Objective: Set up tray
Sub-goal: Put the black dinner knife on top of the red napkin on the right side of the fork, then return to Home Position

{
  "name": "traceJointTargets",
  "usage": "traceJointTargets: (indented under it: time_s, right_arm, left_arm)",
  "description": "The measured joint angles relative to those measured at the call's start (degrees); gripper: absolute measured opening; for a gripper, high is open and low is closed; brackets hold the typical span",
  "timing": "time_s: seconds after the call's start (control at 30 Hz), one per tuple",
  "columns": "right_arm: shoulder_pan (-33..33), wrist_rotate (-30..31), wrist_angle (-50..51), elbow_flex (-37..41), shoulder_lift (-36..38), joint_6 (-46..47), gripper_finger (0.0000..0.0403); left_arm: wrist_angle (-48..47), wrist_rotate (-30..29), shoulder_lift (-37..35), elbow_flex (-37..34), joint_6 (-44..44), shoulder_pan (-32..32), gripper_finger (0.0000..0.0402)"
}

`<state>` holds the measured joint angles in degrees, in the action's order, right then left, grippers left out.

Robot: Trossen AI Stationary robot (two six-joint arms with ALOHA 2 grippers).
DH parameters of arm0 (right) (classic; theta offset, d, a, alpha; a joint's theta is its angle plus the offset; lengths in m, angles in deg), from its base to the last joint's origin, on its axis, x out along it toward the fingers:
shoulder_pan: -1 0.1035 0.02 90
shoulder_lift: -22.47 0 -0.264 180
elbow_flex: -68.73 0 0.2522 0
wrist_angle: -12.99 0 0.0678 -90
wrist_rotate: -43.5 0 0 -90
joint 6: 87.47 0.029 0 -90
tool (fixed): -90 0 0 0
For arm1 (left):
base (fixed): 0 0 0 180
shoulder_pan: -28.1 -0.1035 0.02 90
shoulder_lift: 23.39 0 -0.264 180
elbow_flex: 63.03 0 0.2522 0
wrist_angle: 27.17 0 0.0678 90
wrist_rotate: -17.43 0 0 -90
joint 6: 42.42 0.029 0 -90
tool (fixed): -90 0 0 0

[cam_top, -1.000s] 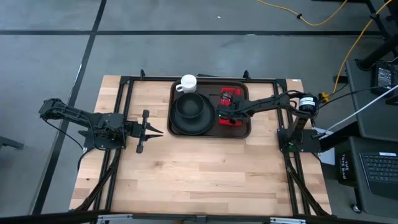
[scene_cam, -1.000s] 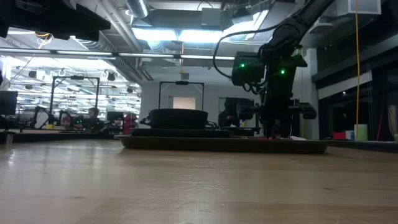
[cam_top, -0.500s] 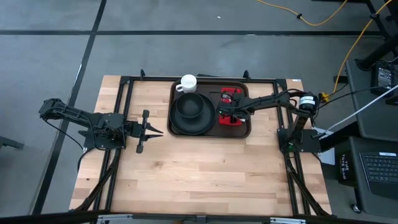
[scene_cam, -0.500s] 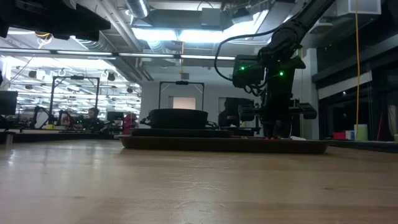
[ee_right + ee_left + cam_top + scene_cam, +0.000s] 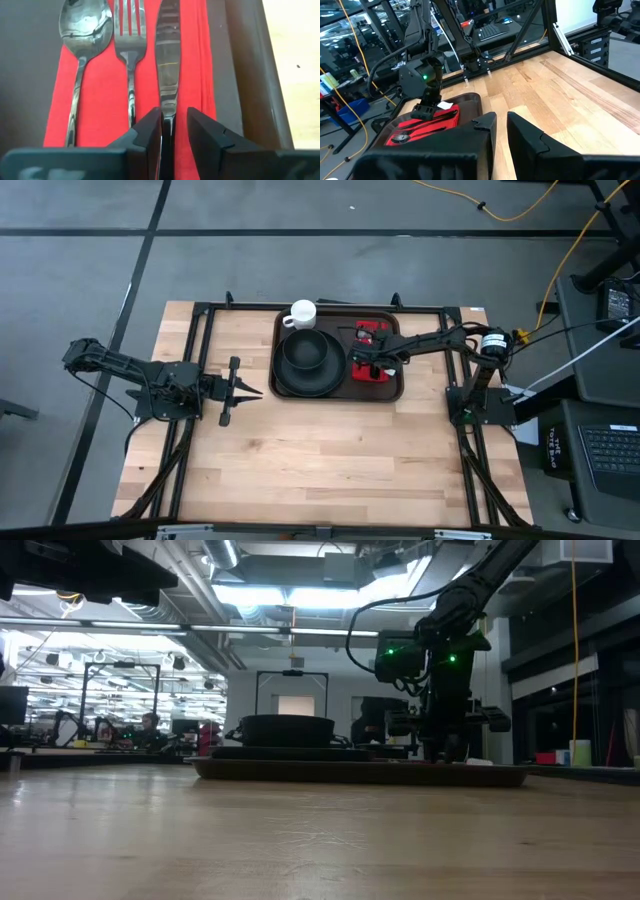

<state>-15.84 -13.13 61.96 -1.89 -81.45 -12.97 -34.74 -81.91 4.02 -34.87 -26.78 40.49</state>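
The dark brown tray [image 5: 391, 385] lies at the table's far middle. It holds a black bowl on a plate [image 5: 308, 360], a white cup [image 5: 303, 313] and a red napkin [image 5: 372, 350]. On the napkin lie a spoon [image 5: 84, 30], a fork [image 5: 128, 35] and a knife [image 5: 167, 55], side by side. My right gripper [image 5: 174, 125] stands over the napkin's near end, part open around the knife. My left gripper [image 5: 250, 391] rests shut at the table's left, apart from the tray. My right gripper has the knife's handle [image 5: 168, 112] between its two fingers, near where the handle meets the blade. The fingers come steeply from above and lie along the knife. The knife lies flat on the red napkin, blade pointing away from the gripper.
A black frame [image 5: 200, 350] runs around the table's far part and sides. The tray's raised rim [image 5: 250, 75] stands close beside the knife. Bare wood [image 5: 320, 460] spreads over the table's near half.
My right gripper has shifted slightly toward the table's right edge over the napkin. The cutlery and the tray have stayed where they were.
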Motion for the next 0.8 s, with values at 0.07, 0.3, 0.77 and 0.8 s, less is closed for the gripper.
traceJointTargets:
  time_s: [0.07,0.3,0.77,0.8]
  right_arm:
    - [0.0,0.0,0.0,0.0,0.0,0.0,0.0096]
    - [0.0,0.0,1.5,0.0,0.0,-0.2,0.0083]
    - [0.2,-0.8,2.8,0.0,9.2,-6.0,0.0082]
    - [0.4,-1.1,2.5,0.0,10.1,-7.1,0.0082]
  left_arm:
    - [0.0,0.0,0.0,0.0,0.0,0.0,0.004]
    - [0.0,0.0,0.0,0.0,0.0,0.0,0.0036]
    - [-0.2,0.0,0.0,0.0,-2.9,0.0,0.0036]
    - [-0.2,0.0,0.0,0.0,-3.2,0.0,0.0036]
